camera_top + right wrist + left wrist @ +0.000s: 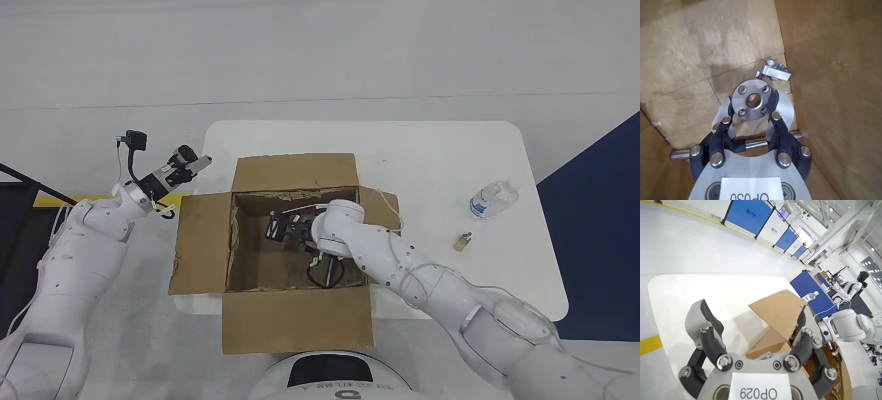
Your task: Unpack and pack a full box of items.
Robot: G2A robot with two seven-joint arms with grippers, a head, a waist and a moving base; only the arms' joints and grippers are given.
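Note:
An open cardboard box (200,245) stands on the white table (440,150). My right gripper (280,228) is down inside it, shut on a round metal flange disc (752,99) with a centre hole and several smaller holes; its pads (774,99) press the disc's rim from both sides. A small metal bracket with bolts (776,72) lies on the box floor (696,56) just beyond the disc, by a box wall. A steel rod (753,144) lies on the floor under the gripper. My left gripper (190,160) hangs open and empty outside the box, near its left flap (778,311).
A clear water bottle (494,199) lies on the table right of the box, with a small yellowish item (462,241) near it. A black cable loop (325,272) sits inside the box by my right arm. All the box flaps are folded outward.

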